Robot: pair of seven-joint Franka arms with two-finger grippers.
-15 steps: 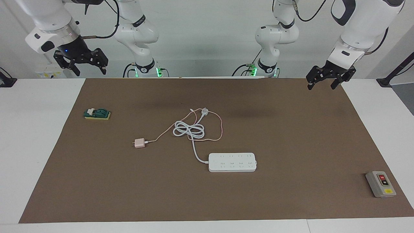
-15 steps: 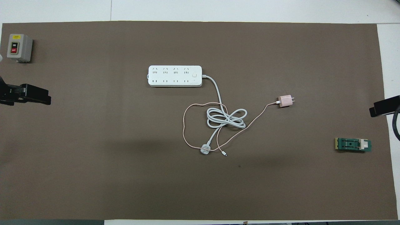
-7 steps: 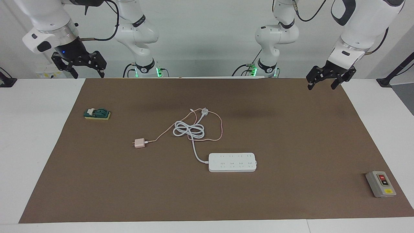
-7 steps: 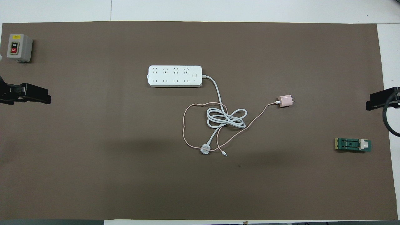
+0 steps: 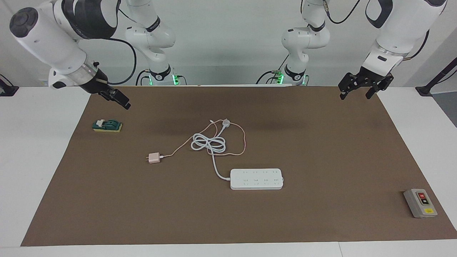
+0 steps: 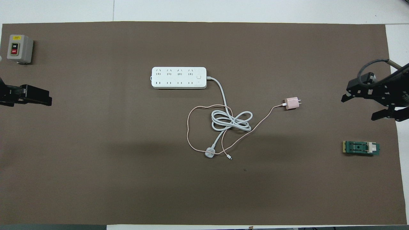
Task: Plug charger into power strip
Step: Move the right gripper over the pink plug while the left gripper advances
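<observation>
The biggest change is in the right arm: a moment ago its gripper was hanging above the corner of the brown mat on the worktop [image 5: 46, 150], pointing down, and now the arm is turned and lowered, but the right gripper [image 5: 119, 99] still points mostly down, tilted a little. Its fingers stand apart, as the overhead view shows, and they hold nothing. This probably means that the reach for the charger is beginning, so the task is only at its first step.

The left gripper [image 5: 358, 93] has not moved; it waits above the other corner of the mat, wide open and empty.

The power strip [image 5: 256, 179] lies flat, well apart from both grippers, with the sockets up and nothing plugged in. Its thick white cord [image 5: 209, 144] is coiled between the strip and the robots.

The charger [image 5: 154, 157] lies on its side, in front of the right gripper and below it, with free mat between them. Its prongs point toward the right arm's end of the worktop, and its thin pink cable [image 5: 242, 142] runs away into the coil.

The small green block [image 5: 107, 125] lies off to the side of the right gripper, no closer than the charger.
</observation>
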